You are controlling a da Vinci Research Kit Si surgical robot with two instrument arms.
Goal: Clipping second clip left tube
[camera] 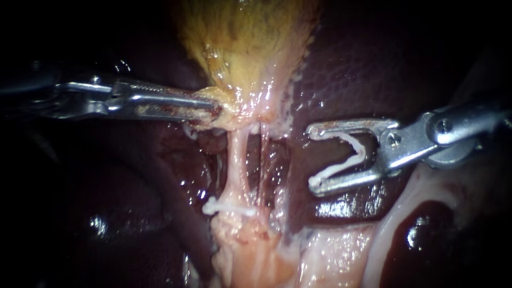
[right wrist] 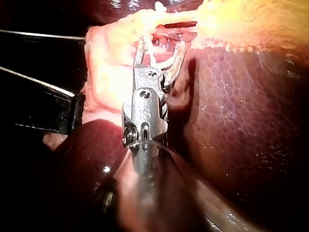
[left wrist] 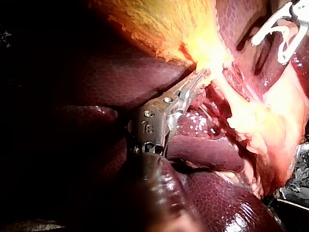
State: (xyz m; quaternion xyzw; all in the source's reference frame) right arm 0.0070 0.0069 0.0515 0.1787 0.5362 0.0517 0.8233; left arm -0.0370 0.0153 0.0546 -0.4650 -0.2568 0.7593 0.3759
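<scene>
The left tube [camera: 238,165] is a thin, pale, wet strand: soft, slippery and easily torn, so it should be enclosed squarely, not tugged. It hangs just beyond the left instrument [camera: 210,109], whose jaws are pressed onto the gallbladder [camera: 245,42] neck, and ahead of the right instrument [camera: 313,158], apart from it. That instrument's jaws stand wide, cradling the loaded clip [camera: 361,153]. There are two instruments and two clips. The placed clip [camera: 229,206] already crosses the tube, so the bare stretch above it looks like the spot to take.
</scene>
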